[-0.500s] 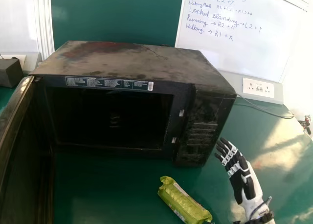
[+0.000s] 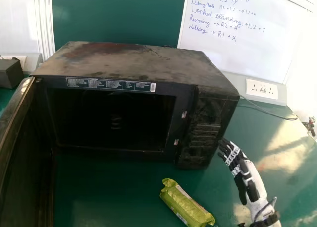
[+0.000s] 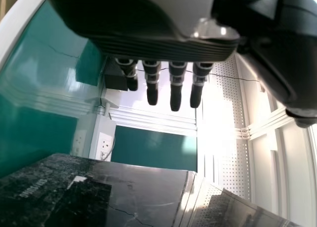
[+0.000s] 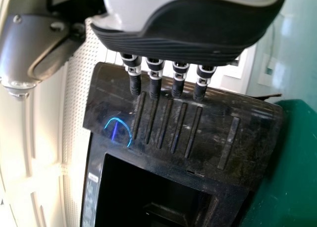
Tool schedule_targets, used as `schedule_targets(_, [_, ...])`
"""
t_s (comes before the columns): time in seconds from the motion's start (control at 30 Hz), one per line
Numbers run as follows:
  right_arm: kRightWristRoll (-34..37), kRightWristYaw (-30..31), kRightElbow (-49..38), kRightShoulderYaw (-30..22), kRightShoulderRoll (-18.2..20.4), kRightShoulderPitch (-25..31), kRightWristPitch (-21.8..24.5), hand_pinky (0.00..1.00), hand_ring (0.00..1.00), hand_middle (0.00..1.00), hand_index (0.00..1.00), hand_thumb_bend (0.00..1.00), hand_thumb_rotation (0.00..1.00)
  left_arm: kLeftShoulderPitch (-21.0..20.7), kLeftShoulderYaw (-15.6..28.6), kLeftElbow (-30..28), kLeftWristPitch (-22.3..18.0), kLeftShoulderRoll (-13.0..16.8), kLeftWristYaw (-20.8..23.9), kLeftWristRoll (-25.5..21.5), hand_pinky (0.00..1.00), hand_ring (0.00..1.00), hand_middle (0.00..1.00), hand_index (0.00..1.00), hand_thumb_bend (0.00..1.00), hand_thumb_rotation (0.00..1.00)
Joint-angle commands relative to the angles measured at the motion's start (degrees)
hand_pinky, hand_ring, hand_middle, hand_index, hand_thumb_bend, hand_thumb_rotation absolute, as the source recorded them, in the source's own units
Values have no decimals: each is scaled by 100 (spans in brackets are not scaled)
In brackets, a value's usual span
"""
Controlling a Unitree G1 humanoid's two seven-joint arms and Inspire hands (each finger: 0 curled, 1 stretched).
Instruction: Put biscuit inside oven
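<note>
Biscuit pack (image 2: 185, 204) in its yellow-green wrapper lies on the table (image 2: 99, 192) in front of the oven (image 2: 143, 63), outside it, slanting away from the control-panel end.

The right hand (image 2: 243, 172) is beside the oven's front right corner, open: its fingers (image 4: 134, 83) reach out nearly straight, side by side, and hold nothing. Whether their tips touch the oven I cannot tell. The left hand (image 3: 176, 88) is open too, fingers extended and slightly spread, holding nothing, near a dark, glossy surface (image 3: 138, 187) that carries pale lettering.

Outward from the fingers, the oven's control panel (image 2: 200, 133) bears raised bars, with a blue arc and line (image 4: 119, 133) near one end. Left of the panel is the dark cavity (image 2: 111, 120); above its opening runs a label strip (image 2: 109, 84) of small print with a barcode at its right end. The door (image 2: 25, 152) stands open at the oven's left side.

Behind the oven to the right is a whiteboard (image 2: 257, 33) with lines of blue handwriting. Below the board, right of the oven, is a wall socket (image 2: 261, 89), and a black box (image 2: 10, 73) sits left of the oven.
</note>
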Motion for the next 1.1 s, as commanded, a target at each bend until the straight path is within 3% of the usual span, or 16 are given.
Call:
schedule_targets(0.0, [-406,-92,-66,-21,-231,-71,-415,100,100,100,100,100,97,76,-9,-94,55,-18,36,8,83,94,94,94,100,79])
schedule_targets(0.17, [-1621,-455,19,-40,-663,-166,-1718,100,100,100,100,100,97,44,-5,-69,59,-8,14,-15,81,89,93,94,100,71])
schedule_targets(0.27, [-2333,-816,-130,-122,-881,-69,-2060,100,100,100,100,100,97,42,1,-74,57,-11,19,-1,79,88,89,92,100,68])
schedule_targets(0.4, [-3086,-1110,-684,-202,-1140,123,-1815,100,100,100,100,100,97,37,12,-71,34,-8,15,23,76,87,88,91,100,69])
schedule_targets(0.53, [-3479,-1039,-1275,-216,-1447,297,-1282,100,100,100,100,100,98,59,-14,-106,45,-21,-8,-3,75,88,90,91,100,72])
schedule_targets(0.7, [-3908,-959,-1815,-181,-1844,402,-955,100,100,100,100,100,96,79,-48,-168,18,-50,-22,46,69,86,89,85,100,71])
schedule_targets(1.07, [-4651,-1122,-2466,-266,-2114,738,-909,100,100,100,100,100,98,194,17,-326,-145,-103,-24,214,65,80,84,81,100,71])
